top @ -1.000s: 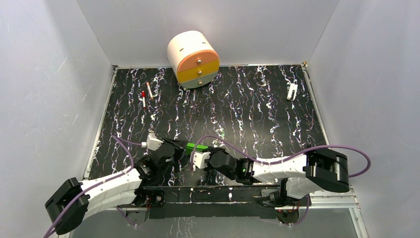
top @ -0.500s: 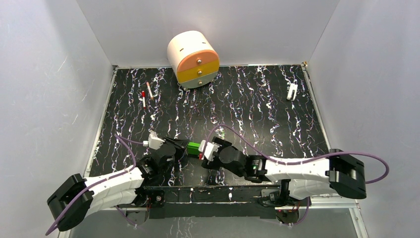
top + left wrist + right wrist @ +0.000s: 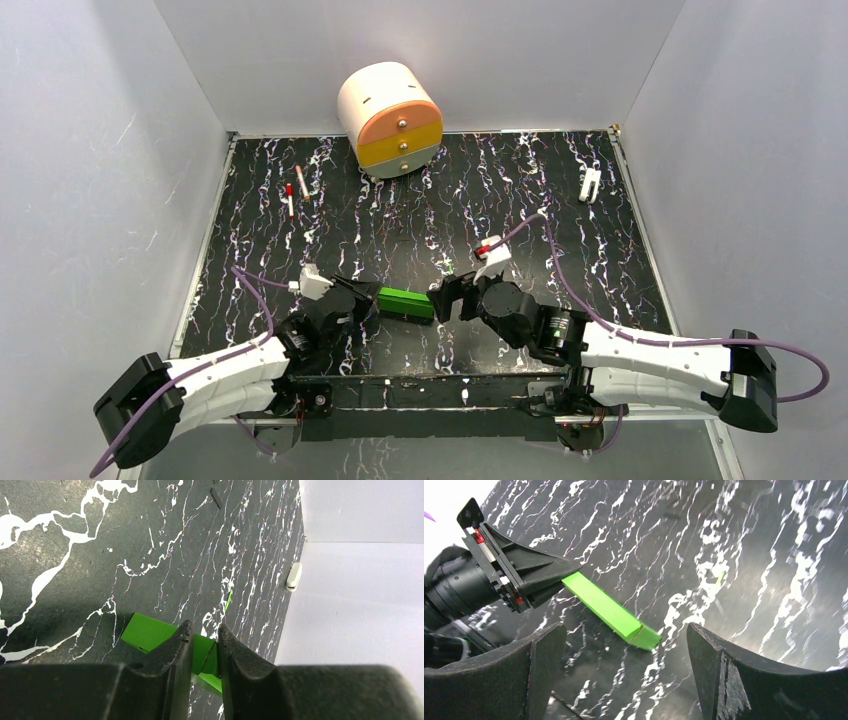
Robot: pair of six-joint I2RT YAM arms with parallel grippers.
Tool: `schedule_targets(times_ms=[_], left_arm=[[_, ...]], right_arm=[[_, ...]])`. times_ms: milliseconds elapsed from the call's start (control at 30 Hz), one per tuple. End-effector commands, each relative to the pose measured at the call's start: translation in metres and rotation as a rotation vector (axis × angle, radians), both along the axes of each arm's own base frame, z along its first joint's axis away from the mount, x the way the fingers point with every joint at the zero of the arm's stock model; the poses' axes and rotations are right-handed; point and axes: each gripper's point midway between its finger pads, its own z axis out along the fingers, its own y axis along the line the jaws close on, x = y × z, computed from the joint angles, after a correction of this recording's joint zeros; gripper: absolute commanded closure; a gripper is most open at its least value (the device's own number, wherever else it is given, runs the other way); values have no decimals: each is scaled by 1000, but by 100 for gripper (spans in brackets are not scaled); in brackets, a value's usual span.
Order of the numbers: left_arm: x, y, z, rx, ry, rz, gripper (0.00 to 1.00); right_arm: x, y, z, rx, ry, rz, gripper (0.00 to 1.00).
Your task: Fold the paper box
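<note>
Your left gripper point(image 3: 372, 297) is clamped on one end of the bright green thin-card paper box point(image 3: 405, 303), and its wrist view shows the two black fingers point(image 3: 175, 650) drawn close together with green card pinched in the narrow gap between them point(image 3: 204, 630). From that grip the paper box point(image 3: 604, 607) runs out as a long, slim rectangular bar towards your right arm, near the front edge of the black white-veined marble-pattern mat point(image 3: 560, 230); whether its free end rests on the mat or hangs just above it, you cannot tell. Your right gripper point(image 3: 447, 298) sits just beside that free end with its jaws spread wide, and in its own view point(image 3: 625, 630) the two dark fingers point(image 3: 544, 670) stand well apart on either side of the frame, holding nothing, with the green bar lying ahead of them and clear of both. A small green sliver point(image 3: 447, 266) lies on the mat just beyond the box. Farther out, at the back edge of the mat, stands the cream cylindrical drawer unit with orange and yellow drawer fronts point(image 3: 390, 118), tipped so the drawers face you. Two red-and-white pens point(image 3: 290, 200) lie to the back left, and a small white forked plastic piece point(image 3: 590, 184) sits at the back right near the pale grey wall point(image 3: 740, 150)
</note>
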Motion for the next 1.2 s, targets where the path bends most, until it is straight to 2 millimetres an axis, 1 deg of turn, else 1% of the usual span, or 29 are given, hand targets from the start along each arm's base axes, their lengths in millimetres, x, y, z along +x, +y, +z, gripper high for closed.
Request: schedule_targets(times_ms=[0,67,133,200,267,333,400,467,500,533,667,800,967,1033,1167], left_arm=[[-29,32,-58,247,151,-43,100],[-29,31,-58,248,152,-46,100],[-29,30,-57,248,152,-48,100],[-28,30,-56,246,150,-48,100],[-27,29,-54,246,147,-48,100],[-27,29,-53,248,145,-50,100],[-27,29,-54,250,146,-51,100],[-27,29,-53,252,148,-52,100],[-27,29,-54,254,150,-52,100],[-27,29,-54,253,149,-52,100],[-28,28,-53,250,146,-55,100],[-27,27,-52,256,147,-60,100],[-27,27,-52,253,146,-61,100],[-27,27,-52,253,147,-60,100],[-27,27,-52,252,145,-61,100]], right_arm=[[-6,-1,-16,223,267,-157,1],[-5,-3,-23,284,316,-198,1],[-2,-2,-26,367,347,-216,1],[-2,1,-28,451,386,-201,1],[1,4,-34,500,417,-181,2],[2,7,-42,539,456,-163,6],[3,10,-45,592,476,-133,9],[2,12,-45,639,474,-95,14],[3,13,-42,658,468,-77,15],[3,15,-39,671,463,-62,16],[6,18,-41,679,483,-61,20],[9,18,-46,703,507,-68,24],[13,19,-56,693,536,-98,29],[13,20,-59,691,547,-99,32],[7,25,-67,676,578,-65,36]])
